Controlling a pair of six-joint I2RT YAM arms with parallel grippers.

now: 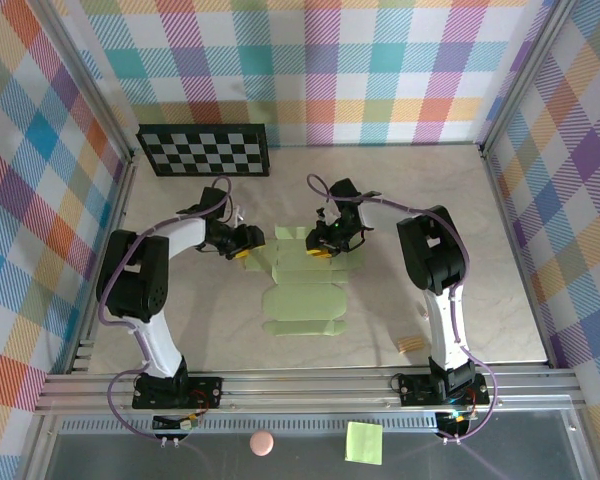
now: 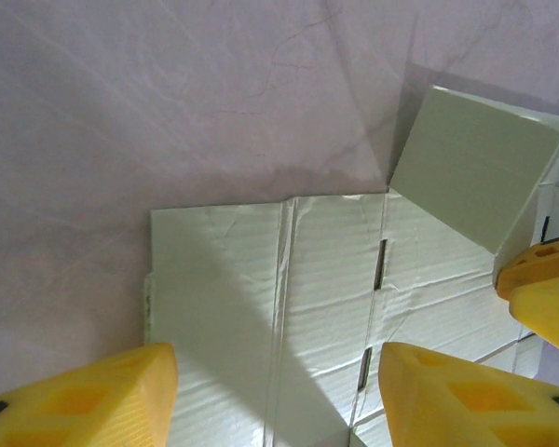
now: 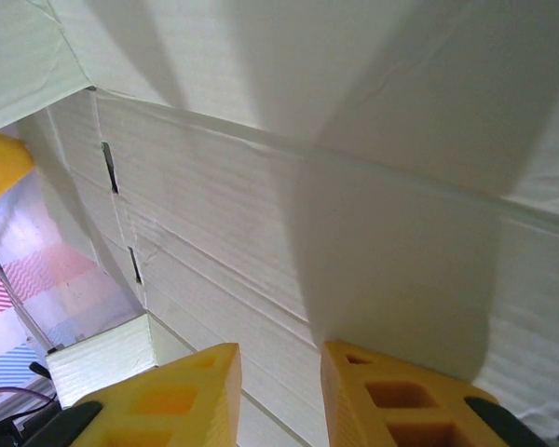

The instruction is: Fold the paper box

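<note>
Paper box point(image 1: 302, 300) lies nearer than the checkerboard point(image 1: 205, 149). It looks like thin, light card, floppy and easily creased (pinch flap edges beside a crease). Closer to the checkerboard, left gripper point(image 2: 278, 368) hangs released over a panel. Right gripper point(image 3: 281, 372) is nearly closed; cannot tell if it is grasping anything.

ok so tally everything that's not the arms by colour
pale green: 1, paper box
bright green: 1, sticky note
pink: 1, round thing
tan: 1, small block
black and white: 1, checkerboard
total: 5
</note>
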